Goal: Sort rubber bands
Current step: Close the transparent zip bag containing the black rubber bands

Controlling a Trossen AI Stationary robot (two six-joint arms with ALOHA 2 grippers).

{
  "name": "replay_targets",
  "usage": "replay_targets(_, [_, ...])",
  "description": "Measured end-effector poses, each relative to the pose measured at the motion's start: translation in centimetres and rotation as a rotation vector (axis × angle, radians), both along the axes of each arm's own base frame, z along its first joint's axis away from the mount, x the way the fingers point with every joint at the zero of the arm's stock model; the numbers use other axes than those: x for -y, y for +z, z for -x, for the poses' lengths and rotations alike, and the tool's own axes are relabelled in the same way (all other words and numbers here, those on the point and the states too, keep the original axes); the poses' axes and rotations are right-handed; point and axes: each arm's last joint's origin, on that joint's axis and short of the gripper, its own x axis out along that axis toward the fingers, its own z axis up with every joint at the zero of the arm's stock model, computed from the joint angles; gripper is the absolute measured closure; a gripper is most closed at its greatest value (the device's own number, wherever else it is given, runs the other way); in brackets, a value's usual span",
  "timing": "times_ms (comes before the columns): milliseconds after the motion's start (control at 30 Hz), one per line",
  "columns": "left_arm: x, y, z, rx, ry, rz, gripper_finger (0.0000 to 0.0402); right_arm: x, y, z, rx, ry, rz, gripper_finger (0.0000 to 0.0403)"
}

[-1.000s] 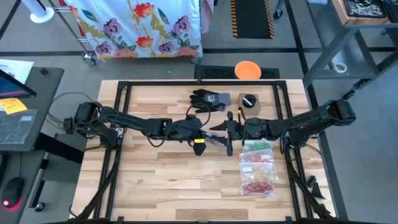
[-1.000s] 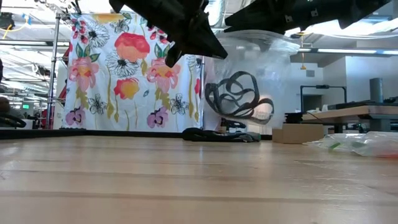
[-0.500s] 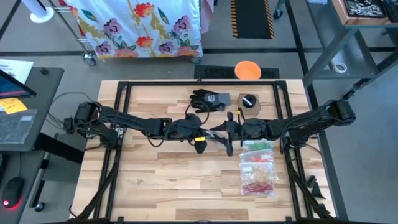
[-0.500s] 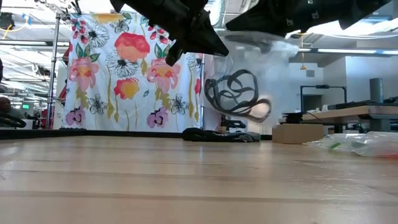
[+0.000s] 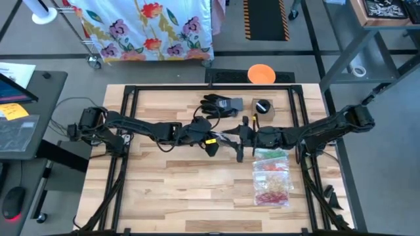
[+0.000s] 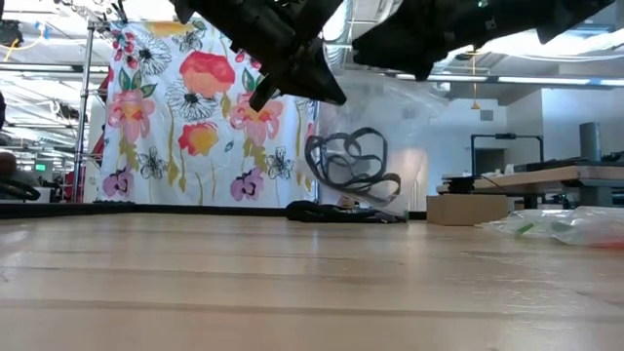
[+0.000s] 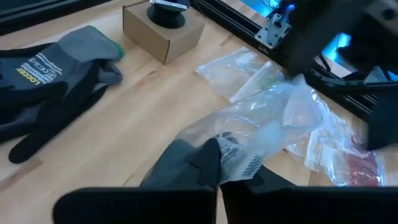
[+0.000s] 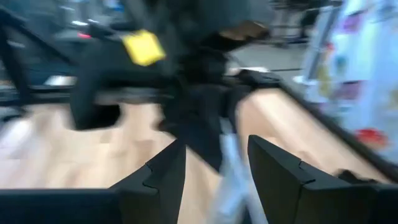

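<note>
A clear plastic bag with black rubber bands in its bottom hangs above the table's middle, between my two grippers. My left gripper is shut on it and shows in its wrist view. My right gripper faces it from the table's right. Its fingers stand apart with a strip of the clear bag between them. More clear bags with green, orange and red rubber bands lie flat on the table at the right. My left gripper pinches the bag's crumpled film between its two shut fingers, coming from the table's left and slanting down. The bag is lifted clear of the table and hangs slack below the fingers, bands at the bottom. My right gripper has the film between its fingers; whether it touches, I cannot tell.
A black and grey glove lies at the far middle of the table. Beside it, to its right, stands a small cardboard box with a black thing on top. A black metal frame runs round the tabletop.
My left gripper has rolled at the wrist while shifting a little toward the table's far side. The hanging bag has swung toward the table's left and sunk a little, and the black bands inside have shifted with it. It stays clear of the table.
</note>
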Motion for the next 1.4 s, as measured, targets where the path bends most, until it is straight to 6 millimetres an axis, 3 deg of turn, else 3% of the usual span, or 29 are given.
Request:
replay_targets(100, [0.0,0.0,0.0,0.000,0.000,0.004,0.0401,-0.3,-0.2,0.0,-0.018,-0.033,0.040,0.0232])
replay_targets(500, [0.0,-0.3,0.1,-0.027,-0.001,0.003,0.0401,-1.2,-1.1,-3.2,-0.159,-0.063,0.125,0.0232])
replay_targets(767, [0.1,-0.4,0.2,-0.049,-0.037,0.018,0.0401,-1.9,-0.4,-2.5,-0.195,-0.170,0.215,0.0232])
replay_targets(1400, [0.4,-0.4,0.2,-0.061,-0.105,0.006,0.0401,-1.2,-1.1,-2.3,-0.277,-0.089,0.203,0.0239])
